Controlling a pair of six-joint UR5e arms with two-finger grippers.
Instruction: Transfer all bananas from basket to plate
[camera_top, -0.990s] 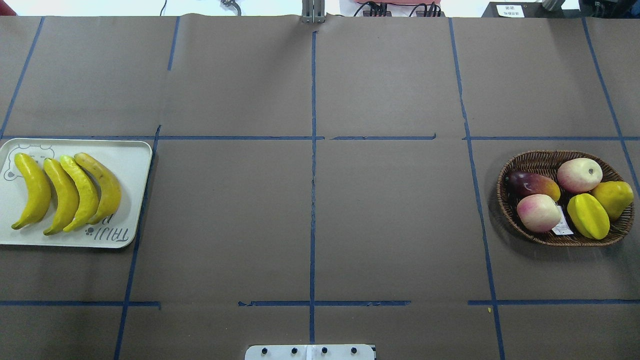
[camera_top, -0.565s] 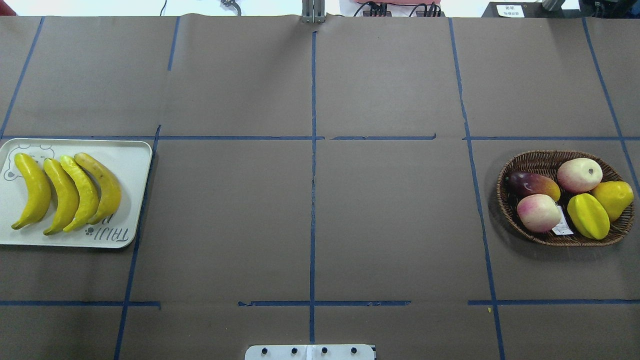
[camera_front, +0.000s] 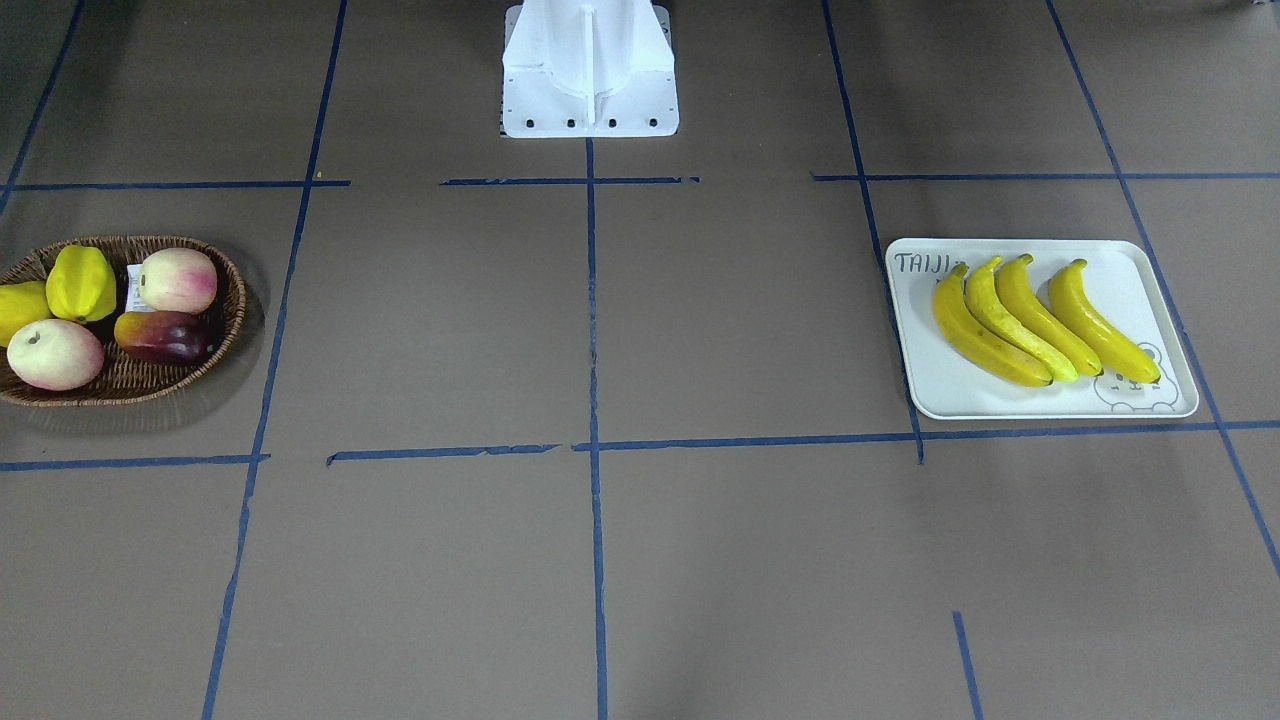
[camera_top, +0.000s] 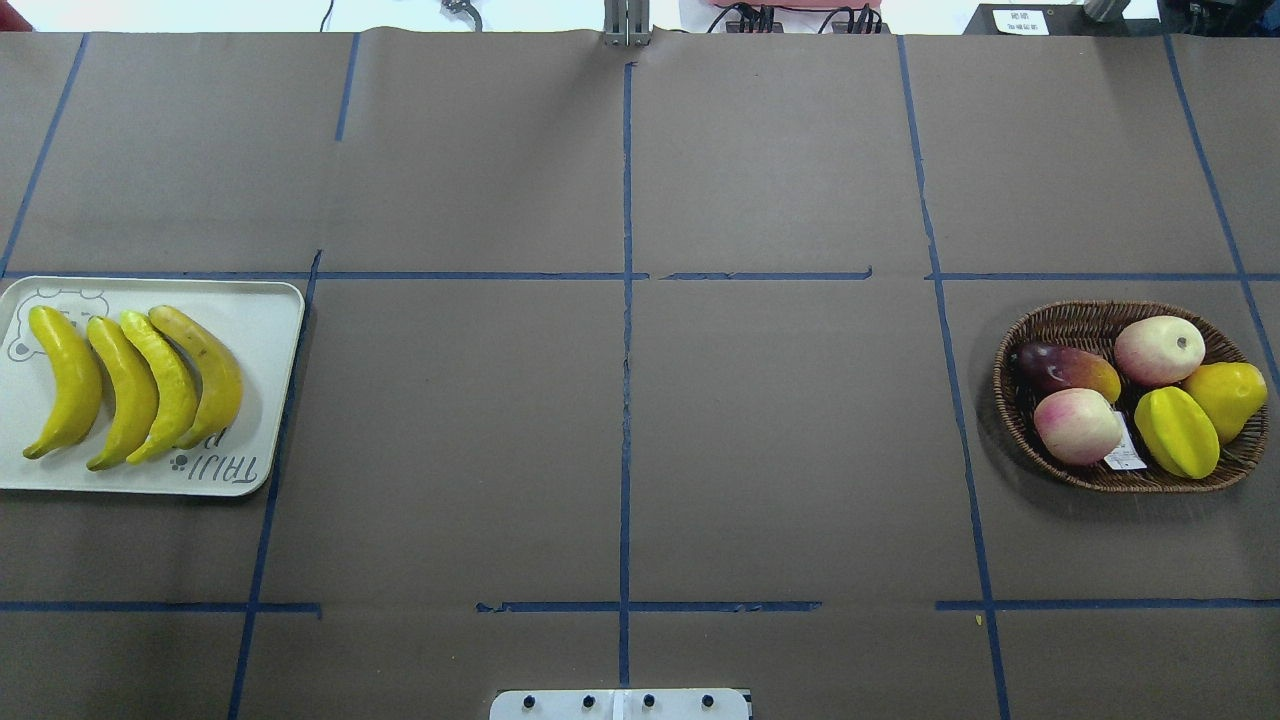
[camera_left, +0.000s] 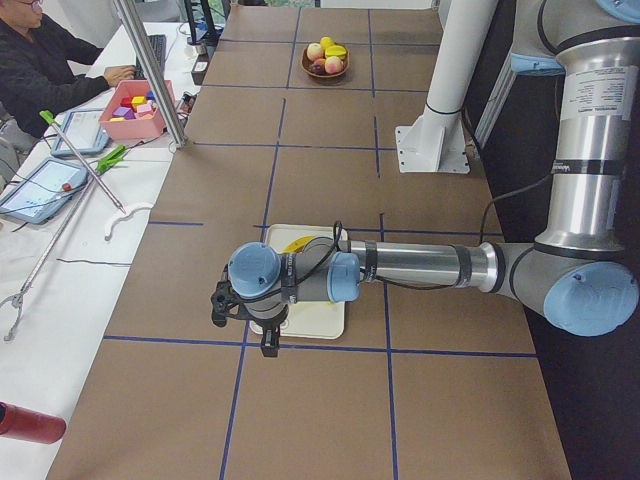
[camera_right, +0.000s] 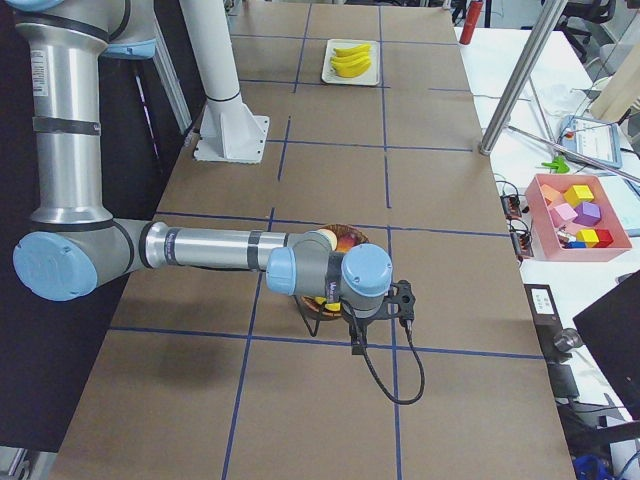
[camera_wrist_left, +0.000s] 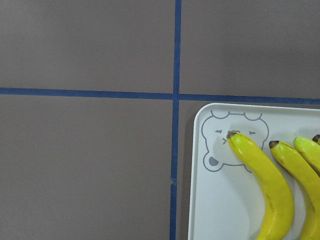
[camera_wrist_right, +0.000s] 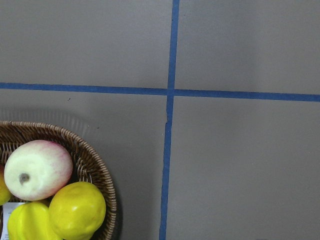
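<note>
Several yellow bananas (camera_top: 130, 390) (camera_front: 1030, 320) (camera_wrist_left: 265, 175) lie side by side on the white plate (camera_top: 262, 312) (camera_front: 1140, 270) (camera_wrist_left: 210, 200) at my left end of the table. The wicker basket (camera_top: 1003, 375) (camera_front: 236, 300) (camera_wrist_right: 100, 170) at the right end holds only other fruit, no bananas. The left gripper (camera_left: 268, 343) hangs over the plate's (camera_left: 325, 320) outer edge, seen only in the exterior left view. The right gripper (camera_right: 357, 340) hangs beside the basket (camera_right: 312, 312), seen only in the exterior right view. I cannot tell whether either is open or shut.
In the basket lie two pink-white apples (camera_top: 1160, 350), a dark mango (camera_top: 1065, 368), a starfruit (camera_top: 1178, 432) and a yellow fruit (camera_top: 1228, 395). The white robot base (camera_front: 590, 70) stands mid-table. A person (camera_left: 40, 60) and a pink box of blocks (camera_right: 575, 215) are at a side bench.
</note>
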